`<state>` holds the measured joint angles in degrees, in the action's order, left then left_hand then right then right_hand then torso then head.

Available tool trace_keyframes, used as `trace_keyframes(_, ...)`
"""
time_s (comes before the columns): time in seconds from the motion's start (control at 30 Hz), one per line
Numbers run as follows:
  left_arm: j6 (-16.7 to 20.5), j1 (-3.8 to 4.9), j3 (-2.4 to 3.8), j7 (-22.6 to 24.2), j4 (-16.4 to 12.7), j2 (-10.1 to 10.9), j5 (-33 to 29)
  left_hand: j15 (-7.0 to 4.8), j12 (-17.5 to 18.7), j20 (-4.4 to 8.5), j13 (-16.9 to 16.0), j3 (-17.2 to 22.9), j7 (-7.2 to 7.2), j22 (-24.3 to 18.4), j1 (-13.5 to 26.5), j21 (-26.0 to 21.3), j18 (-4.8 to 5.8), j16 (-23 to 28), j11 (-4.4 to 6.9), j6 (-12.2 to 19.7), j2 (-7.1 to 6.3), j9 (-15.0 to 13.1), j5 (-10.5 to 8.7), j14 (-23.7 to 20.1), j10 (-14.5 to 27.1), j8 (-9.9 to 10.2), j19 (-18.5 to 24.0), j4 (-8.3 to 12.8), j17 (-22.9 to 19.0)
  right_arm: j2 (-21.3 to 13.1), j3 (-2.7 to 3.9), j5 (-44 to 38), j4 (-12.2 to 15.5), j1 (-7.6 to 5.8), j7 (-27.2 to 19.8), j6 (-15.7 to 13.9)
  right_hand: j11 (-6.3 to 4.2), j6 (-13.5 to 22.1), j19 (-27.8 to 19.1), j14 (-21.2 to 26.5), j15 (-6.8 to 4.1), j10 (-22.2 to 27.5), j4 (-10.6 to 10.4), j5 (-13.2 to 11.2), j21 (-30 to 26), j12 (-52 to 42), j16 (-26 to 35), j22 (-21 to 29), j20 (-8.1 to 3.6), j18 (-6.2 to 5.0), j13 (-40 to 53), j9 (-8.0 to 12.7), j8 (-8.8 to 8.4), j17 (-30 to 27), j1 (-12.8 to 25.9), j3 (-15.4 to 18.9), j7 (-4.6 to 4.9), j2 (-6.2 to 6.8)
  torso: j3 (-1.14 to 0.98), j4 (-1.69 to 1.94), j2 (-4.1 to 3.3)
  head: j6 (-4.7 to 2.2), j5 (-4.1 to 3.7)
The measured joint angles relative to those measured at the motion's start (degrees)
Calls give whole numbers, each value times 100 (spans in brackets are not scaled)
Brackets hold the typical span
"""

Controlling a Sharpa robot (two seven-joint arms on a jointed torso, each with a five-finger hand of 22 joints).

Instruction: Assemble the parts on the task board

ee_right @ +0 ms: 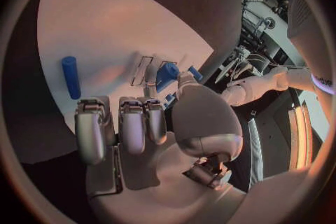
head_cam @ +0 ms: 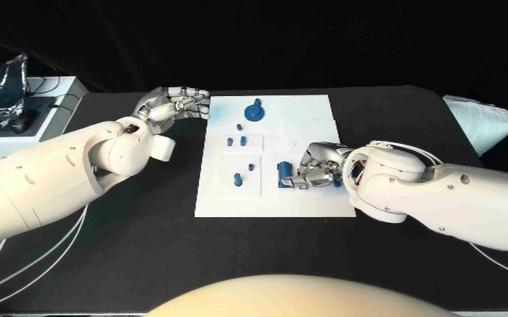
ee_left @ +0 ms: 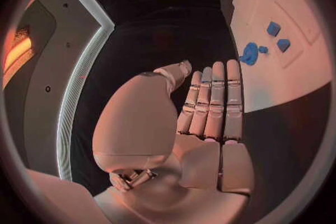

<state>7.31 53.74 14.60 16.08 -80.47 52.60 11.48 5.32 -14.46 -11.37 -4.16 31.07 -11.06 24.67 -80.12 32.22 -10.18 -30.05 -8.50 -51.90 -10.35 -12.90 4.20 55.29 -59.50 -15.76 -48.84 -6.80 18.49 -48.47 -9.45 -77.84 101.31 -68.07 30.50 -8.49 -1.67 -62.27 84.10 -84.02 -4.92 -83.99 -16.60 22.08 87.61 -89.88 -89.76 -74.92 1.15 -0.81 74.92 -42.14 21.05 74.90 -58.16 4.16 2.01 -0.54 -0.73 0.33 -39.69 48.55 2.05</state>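
Held above the board (head_cam: 318,203), my right hand (head_cam: 313,168) has its fingers curled round blue parts; a part (ee_right: 166,74) sits between thumb and fingers, though whether it is truly gripped I cannot tell. One blue cylinder (ee_right: 70,77) lies loose just beside the fingers. Farther off, my left hand (head_cam: 175,104) hovers beside the board's far corner, fingers straight and together, holding nothing. Small parts counted beyond: five pegs and one disc (head_cam: 254,112). Black table (head_cam: 127,258), dark room.

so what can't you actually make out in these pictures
- Head view: whether the right silver hand grips the blue block; its fingers cover the contact.
- Right wrist view: a blue part at the fingertips, half hidden by the thumb.
- Head view: shapes of the small blue pegs on the white task board, too small.
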Motion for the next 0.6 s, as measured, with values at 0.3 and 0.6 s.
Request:
trace_keyframes(0.3, 0, 0, 0, -5, -3, 5, 0, 0, 0, 0, 0, 0, 0, 1, 0, 0, 0, 0, 0, 0, 0, 0, 0, 0, 0, 0, 0, 0, -1, 79, -1, -9, -121, 16, -9, 82, 0, 0, 0, 0, 0, 0, 0, -16, 0, 0, 0, 0, 0, 0, 0, 6, 0, 0, -230, 0, 0, 77, 1, -2, 2, 12, -8)
trace_keyframes(0.6, -1, -1, 0, -8, -4, 10, 5, 0, 0, 0, 0, 0, 0, 1, 0, 0, 0, 0, 0, 0, 0, 0, 0, 0, 0, 0, 0, 0, -1, 138, 13, 48, -186, 73, -7, 85, 0, 1, 0, 0, 0, 0, 0, -70, -22, 0, 0, 1, 0, -1, -1, 9, 4, 0, -411, 0, 1, 201, -2, 1, 2, 34, 2)
